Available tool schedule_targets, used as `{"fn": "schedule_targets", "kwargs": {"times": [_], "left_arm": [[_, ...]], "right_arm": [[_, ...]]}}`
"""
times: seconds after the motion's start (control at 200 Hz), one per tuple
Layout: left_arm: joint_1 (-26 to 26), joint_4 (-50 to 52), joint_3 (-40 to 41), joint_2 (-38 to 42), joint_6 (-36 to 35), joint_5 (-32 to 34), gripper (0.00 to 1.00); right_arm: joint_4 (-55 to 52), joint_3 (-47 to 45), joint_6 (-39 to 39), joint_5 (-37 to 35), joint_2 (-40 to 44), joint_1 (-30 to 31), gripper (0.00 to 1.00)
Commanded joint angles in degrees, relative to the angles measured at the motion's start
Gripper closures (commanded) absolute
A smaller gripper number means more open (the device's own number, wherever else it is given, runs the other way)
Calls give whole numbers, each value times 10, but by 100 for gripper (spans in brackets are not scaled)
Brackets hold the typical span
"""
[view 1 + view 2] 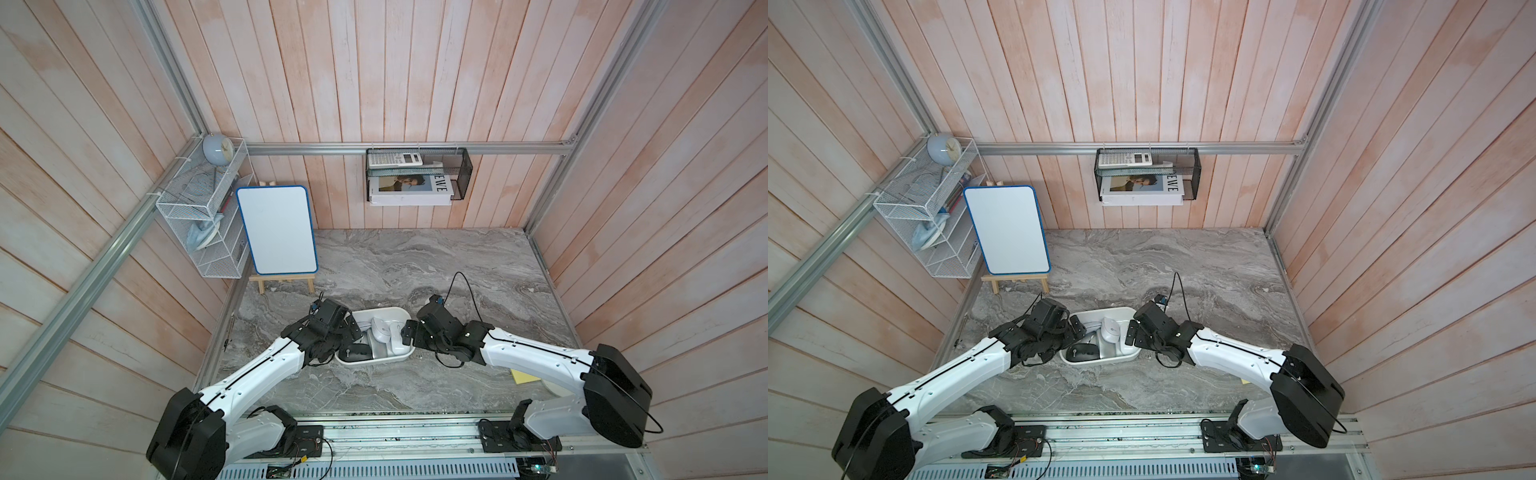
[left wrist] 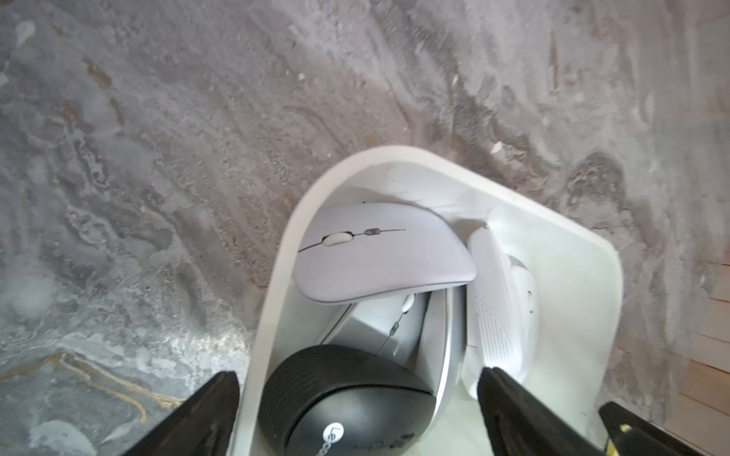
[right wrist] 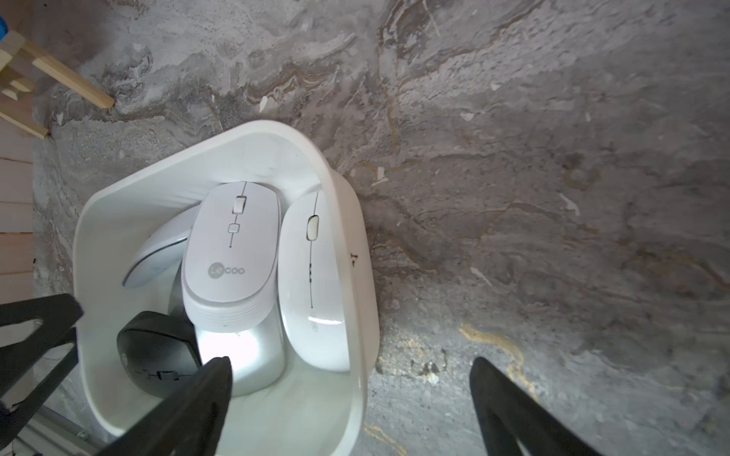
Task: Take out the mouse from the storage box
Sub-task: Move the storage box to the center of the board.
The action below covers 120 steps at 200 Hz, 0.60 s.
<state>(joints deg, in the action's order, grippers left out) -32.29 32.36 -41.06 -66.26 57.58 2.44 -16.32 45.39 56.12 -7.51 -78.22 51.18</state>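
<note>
The white storage box sits mid-table between both arms and holds several mice. A black mouse lies at its near left end. A white Lecoo mouse rests on top, over a silver one. My left gripper is open and straddles the box's left wall, one finger outside and one inside, with the black mouse between them. My right gripper is open across the right wall, holding nothing.
A whiteboard on a wooden easel stands at the back left beside a white wire rack. A black mesh basket with a book and calculator hangs on the back wall. A yellow pad lies under the right arm.
</note>
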Motion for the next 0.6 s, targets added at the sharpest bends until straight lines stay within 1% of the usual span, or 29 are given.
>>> {"fn": "schedule_targets", "kwargs": {"times": [0.0,0.09,0.175,0.25,0.3,0.475,0.595], "left_arm": [[1,7,3,45,-19,43,0],[14,-7,26,65,-32,23,0],[30,-18,37,54,-37,2,0],[37,-37,43,37,-39,-15,0],[37,-53,43,25,-41,-25,0],[34,-123,30,-27,-36,-78,0],[14,-140,-5,-68,-34,-76,0]], "right_arm": [[29,-20,-12,13,14,-12,2],[29,-2,-21,24,-4,-14,2],[22,21,-21,33,-33,-15,2],[34,34,-14,70,-61,-26,2],[42,44,-26,98,-78,-32,2],[59,73,-28,147,-121,-34,3],[76,75,-22,170,-133,-48,3]]}}
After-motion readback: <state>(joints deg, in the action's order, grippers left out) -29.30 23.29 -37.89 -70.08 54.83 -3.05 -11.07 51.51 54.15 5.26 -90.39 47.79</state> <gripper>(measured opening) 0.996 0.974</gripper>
